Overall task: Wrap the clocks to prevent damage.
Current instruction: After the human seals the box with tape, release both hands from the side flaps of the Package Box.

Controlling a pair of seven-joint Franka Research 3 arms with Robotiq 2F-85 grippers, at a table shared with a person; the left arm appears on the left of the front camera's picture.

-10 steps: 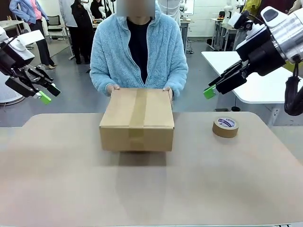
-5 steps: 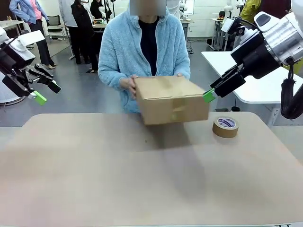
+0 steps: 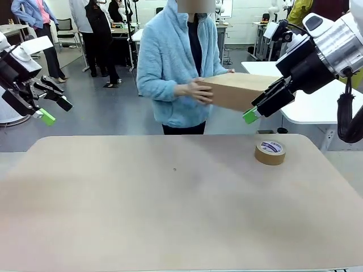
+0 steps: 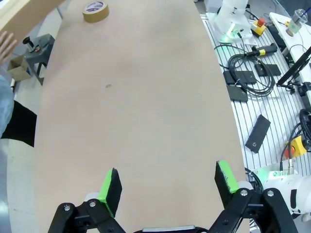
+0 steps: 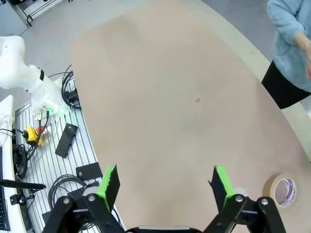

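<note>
Tabletop (image 3: 170, 215) bare but tape roll (image 3: 270, 152); both jaws agape, aloft

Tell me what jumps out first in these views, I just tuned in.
The person at the far side holds a cardboard box in the air, off toward the robot's right. A brown tape roll sits on the table at its right far part. Both the left gripper and right gripper hang open above it.
</note>
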